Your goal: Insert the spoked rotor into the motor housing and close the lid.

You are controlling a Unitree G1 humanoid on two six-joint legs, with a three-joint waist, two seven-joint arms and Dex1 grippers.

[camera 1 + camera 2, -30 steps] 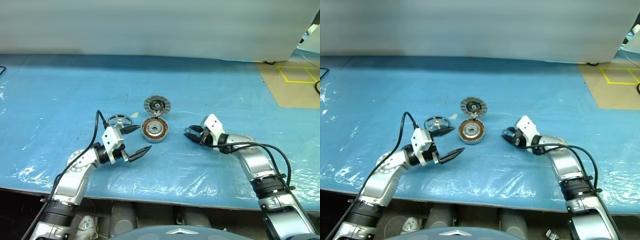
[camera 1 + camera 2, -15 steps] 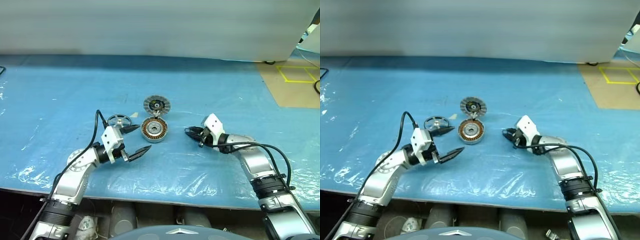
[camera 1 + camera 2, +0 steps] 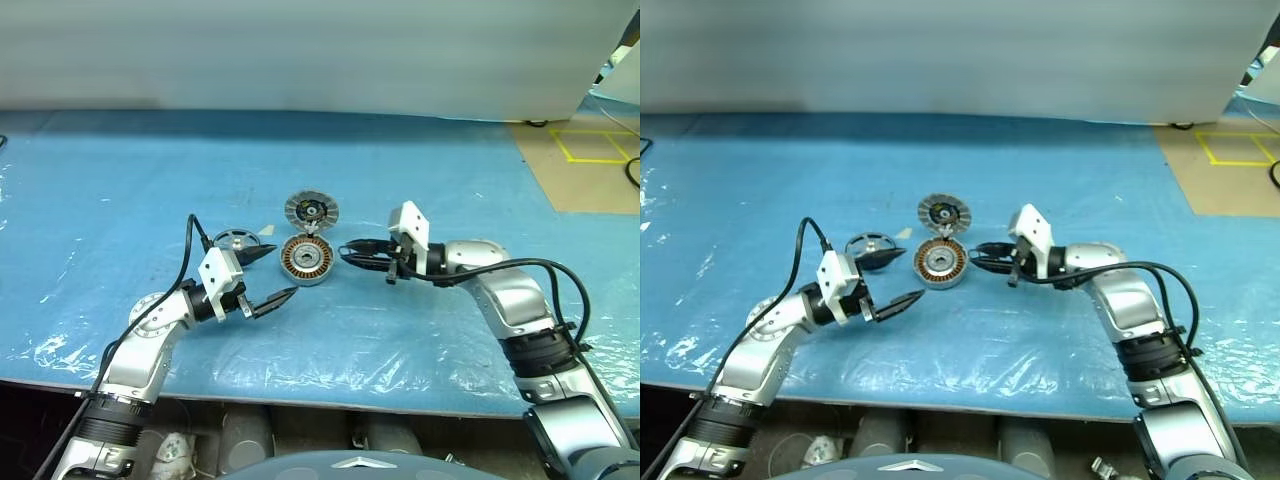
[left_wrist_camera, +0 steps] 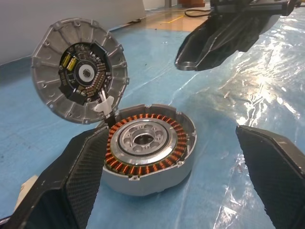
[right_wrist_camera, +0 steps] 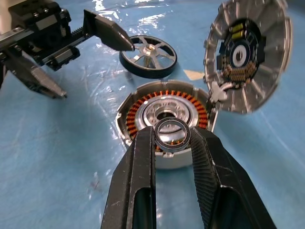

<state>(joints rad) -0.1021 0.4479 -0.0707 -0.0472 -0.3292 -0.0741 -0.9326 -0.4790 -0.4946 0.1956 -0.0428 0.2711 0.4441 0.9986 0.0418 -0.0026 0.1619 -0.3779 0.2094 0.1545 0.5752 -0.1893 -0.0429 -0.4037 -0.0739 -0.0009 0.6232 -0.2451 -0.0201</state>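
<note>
On the blue plastic-covered counter (image 3: 450,170), near its middle, sits the motor housing (image 3: 309,259), a round puck with copper-brown windings ringing a silver hub. Its lid (image 3: 311,211), a ribbed silver-grey disc with a dark centre, stands tilted up on edge at the housing's far side, joined to the rim by a small white hinge piece, so the housing is open. The spoked rotor (image 3: 235,240) lies flat on the counter just beside the housing, on the robot's left, apart from it.

The right gripper (image 3: 348,250) reaches in from the right, hovering just beside the housing's right edge. Its two black fingers (image 5: 138,191) are drawn narrow and pinch a small metal ring (image 5: 171,135), dark-rimmed with an open centre, between their tips; in the right wrist view the ring hangs in front of the housing's hub.

The left gripper (image 3: 270,273) holds nothing and stands wide, one finger close to the rotor, the other pointing toward the near left of the housing. In the left wrist view its fingers (image 4: 71,186) frame the housing without touching it.
</note>
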